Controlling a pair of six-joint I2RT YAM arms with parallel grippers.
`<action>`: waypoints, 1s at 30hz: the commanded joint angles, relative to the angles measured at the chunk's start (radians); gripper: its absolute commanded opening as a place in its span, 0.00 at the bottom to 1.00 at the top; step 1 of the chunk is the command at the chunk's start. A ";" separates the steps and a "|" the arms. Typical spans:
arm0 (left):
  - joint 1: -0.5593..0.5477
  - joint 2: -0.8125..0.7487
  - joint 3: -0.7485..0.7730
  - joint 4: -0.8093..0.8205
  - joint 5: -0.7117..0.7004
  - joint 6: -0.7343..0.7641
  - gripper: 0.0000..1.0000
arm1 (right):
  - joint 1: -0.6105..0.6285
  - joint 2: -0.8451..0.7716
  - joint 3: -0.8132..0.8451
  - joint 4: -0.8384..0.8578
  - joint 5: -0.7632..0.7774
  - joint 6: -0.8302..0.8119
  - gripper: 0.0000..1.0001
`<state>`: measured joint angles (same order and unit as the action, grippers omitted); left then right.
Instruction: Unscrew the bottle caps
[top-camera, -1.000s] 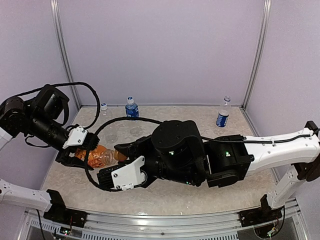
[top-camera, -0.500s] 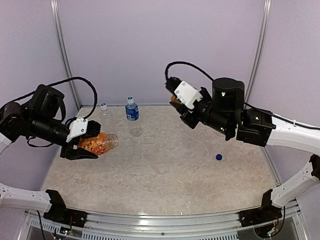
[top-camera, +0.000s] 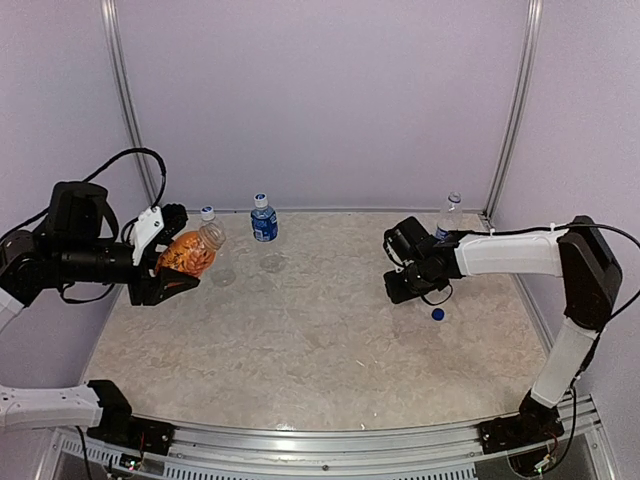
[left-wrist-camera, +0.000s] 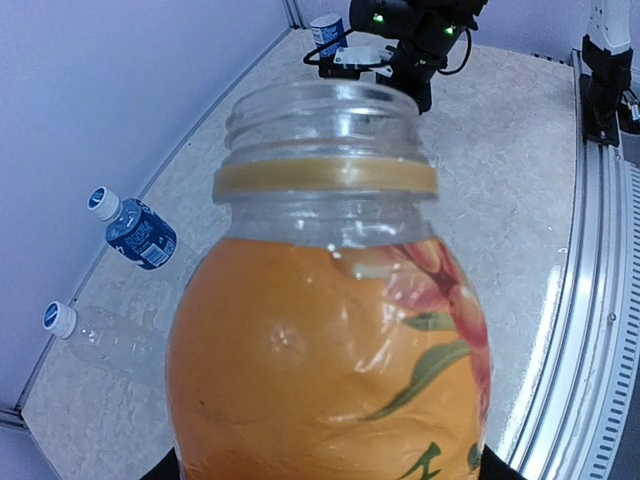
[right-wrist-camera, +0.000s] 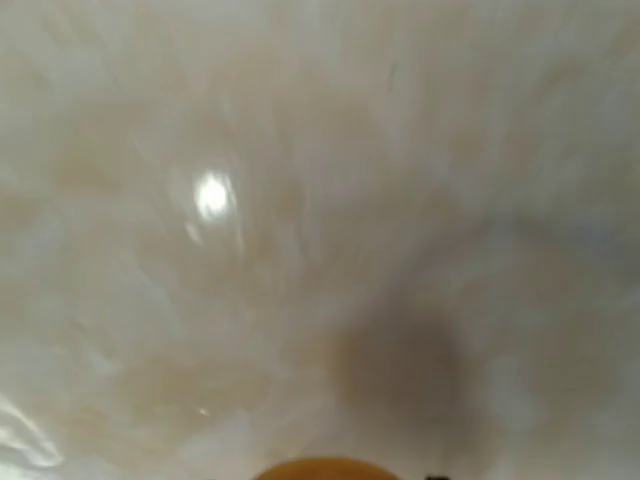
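Left wrist view fills with the orange bottle (left-wrist-camera: 330, 330), its threaded neck bare and open. The left fingers (top-camera: 168, 288) pinch its belly and hold it tilted above the surface (top-camera: 320, 350). Seemingly empty, it is probably light and thin-walled, with nothing to spill, and the grip belongs low on the body. The right fingers (top-camera: 396, 290) hang low near a blue cap (top-camera: 437, 314). I cannot tell their spread, though an orange-brown rim (right-wrist-camera: 315, 468), perhaps the bottle's cap, edges their blurred camera.

White arms (top-camera: 500, 255), black joints, looping black cables (top-camera: 135, 152)
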<state>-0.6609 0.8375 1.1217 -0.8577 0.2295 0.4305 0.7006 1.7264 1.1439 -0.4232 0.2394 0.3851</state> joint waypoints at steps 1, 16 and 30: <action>0.015 -0.029 -0.026 0.043 0.031 -0.060 0.29 | -0.009 0.086 0.041 -0.069 -0.090 0.059 0.00; 0.015 -0.029 -0.002 0.048 0.084 -0.068 0.30 | 0.021 0.175 0.181 -0.220 -0.084 0.047 0.99; 0.015 -0.081 0.021 0.106 0.337 -0.115 0.36 | 0.430 -0.137 0.339 0.519 -0.580 -0.439 0.99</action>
<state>-0.6510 0.7834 1.1191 -0.7979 0.4652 0.3424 1.0481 1.6932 1.6173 -0.3954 0.0483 0.1406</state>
